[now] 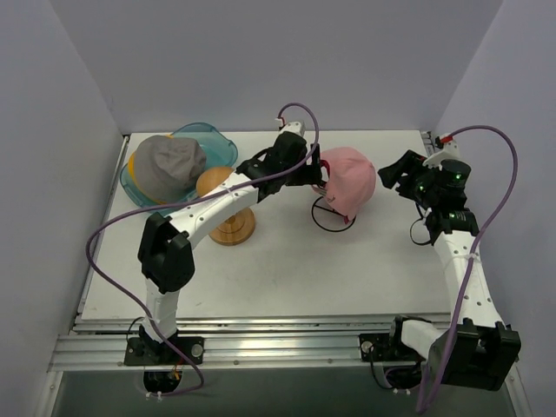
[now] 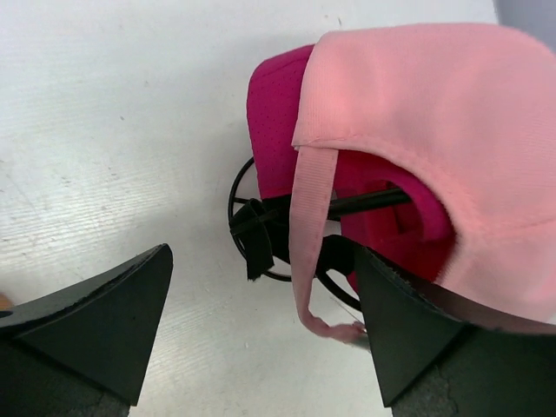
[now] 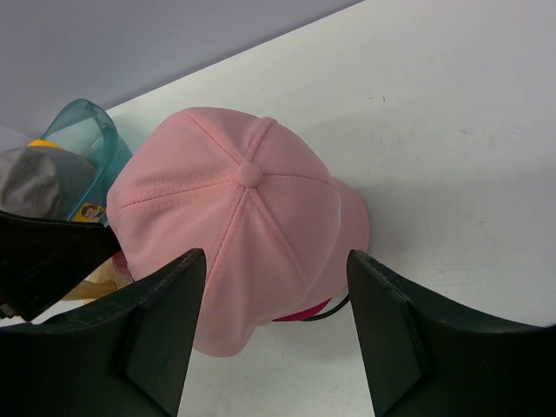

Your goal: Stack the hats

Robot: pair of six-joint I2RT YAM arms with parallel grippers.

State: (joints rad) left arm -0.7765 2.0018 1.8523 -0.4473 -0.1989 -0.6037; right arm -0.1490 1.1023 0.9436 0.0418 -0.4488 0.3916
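Step in hand: light pink cap (image 1: 350, 181) sits on magenta cap (image 2: 276, 130), far middle of table (image 1: 287, 269). Left gripper (image 2: 261, 339) wide, empty; right gripper (image 3: 269, 339) half-open, empty. Next, likely: grasp grey cap (image 1: 169, 165), far-left corner.

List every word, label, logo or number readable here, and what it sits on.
No text is readable.
The small colourful patch at the edge of the teal tub: too small and blurred to read.
On the light pink cap: no lettering shows in any view.
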